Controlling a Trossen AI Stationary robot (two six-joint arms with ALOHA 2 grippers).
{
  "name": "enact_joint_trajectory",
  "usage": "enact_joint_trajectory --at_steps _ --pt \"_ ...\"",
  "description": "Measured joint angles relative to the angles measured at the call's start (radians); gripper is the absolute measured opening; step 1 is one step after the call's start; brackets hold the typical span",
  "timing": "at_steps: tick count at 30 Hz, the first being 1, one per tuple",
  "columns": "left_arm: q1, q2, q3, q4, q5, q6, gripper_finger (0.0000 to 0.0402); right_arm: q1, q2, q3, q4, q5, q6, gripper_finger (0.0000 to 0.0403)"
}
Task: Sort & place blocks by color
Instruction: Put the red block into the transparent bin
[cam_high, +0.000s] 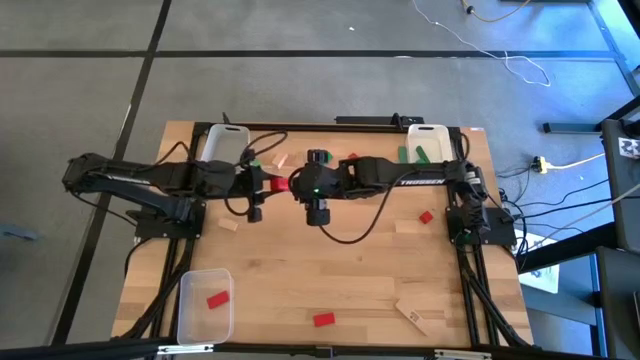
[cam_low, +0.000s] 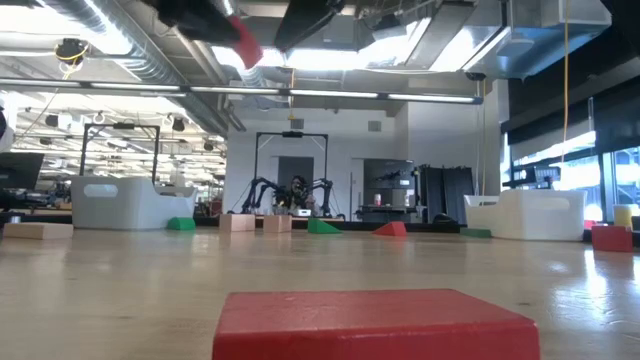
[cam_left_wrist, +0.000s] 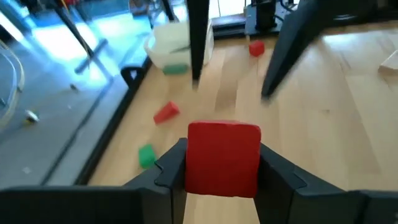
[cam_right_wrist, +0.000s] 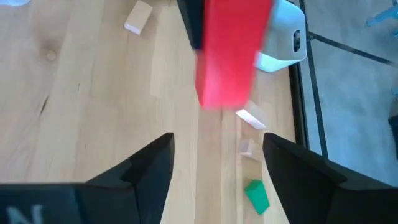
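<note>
High view: both arms met above the middle of the wooden table (cam_high: 350, 290), the left gripper (cam_high: 262, 182) and the right gripper (cam_high: 300, 184) pointing at each other, with a red block (cam_high: 279, 183) between them.
Left jaws: they were clamped on the red block (cam_left_wrist: 223, 158), which stood up between the two fingers in the left wrist view.
Right jaws: they stood apart and empty, and the same red block (cam_right_wrist: 231, 53) was just in front of them, not between them.
Judged step: it looked like a handover of the block from one arm to the other, with only the left gripper holding.
Done: one red block (cam_high: 217, 299) lay in the clear bin (cam_high: 205, 305) on the left gripper's side, and at least one green block (cam_high: 422, 154) lay in the white bin (cam_high: 427, 142) behind the right gripper.
Left to do: a red block (cam_high: 323, 319) and a pale wooden block (cam_high: 411, 316) lay loose, well apart from both jaws, another red one (cam_high: 426, 216) lay under the right arm, and small green, red and pale pieces lay near the far edge.
Progress: the sorting seemed to be at an early stage.
Materials: the blocks were painted or bare wood with flat faces and sharp edges, some shaped like wedges; the bins were smooth plastic with rounded corners.
</note>
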Motion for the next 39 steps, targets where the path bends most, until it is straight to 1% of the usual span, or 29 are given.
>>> enact_joint_trajectory --at_steps 3,8,12,15,19,22,25,27,29,33,36,39 --pt "-0.004 -0.043 0.000 -0.109 0.044 -0.052 0.0124 0.000 -0.031 0.000 -0.041 -0.002 0.000 0.0244" --pt "-0.019 -0.135 0.000 -0.263 0.234 -0.226 0.0124 -0.002 -0.078 0.000 -0.133 -0.020 0.036 0.0243" --pt "-0.062 -0.163 0.000 -0.443 0.363 -0.408 0.0124 -0.009 -0.113 0.000 -0.203 -0.044 0.080 0.0243" --pt "-0.115 -0.164 0.000 -0.595 0.427 -0.541 0.0124 -0.016 -0.127 0.000 -0.246 -0.125 0.099 0.0243" --pt "-0.196 -0.148 0.000 -0.706 0.518 -0.695 0.0124 -0.030 -0.136 0.000 -0.296 -0.268 0.102 0.0244" --pt "-0.271 -0.133 0.000 -0.739 0.577 -0.808 0.0124 -0.037 -0.135 0.000 -0.320 -0.380 0.101 0.0244" --pt "-0.365 -0.098 0.000 -0.757 0.633 -0.914 0.0124 -0.038 -0.135 0.000 -0.325 -0.436 0.100 0.0244" --pt "-0.430 -0.069 0.000 -0.752 0.670 -0.979 0.0124 -0.038 -0.135 0.000 -0.325 -0.438 0.098 0.0244" --pt "-0.496 -0.037 0.000 -0.731 0.682 -1.045 0.0124 -0.038 -0.135 0.000 -0.325 -0.438 0.096 0.0244" --pt "-0.620 0.044 0.000 -0.608 0.680 -1.120 0.0124 -0.039 -0.135 0.000 -0.325 -0.438 0.092 0.0244" --pt "-0.685 0.128 0.000 -0.534 0.667 -1.156 0.0124 -0.039 -0.135 0.000 -0.325 -0.438 0.094 0.0244" --pt "-0.729 0.221 0.000 -0.517 0.666 -1.194 0.0124 -0.039 -0.135 0.000 -0.325 -0.437 0.095 0.0244"
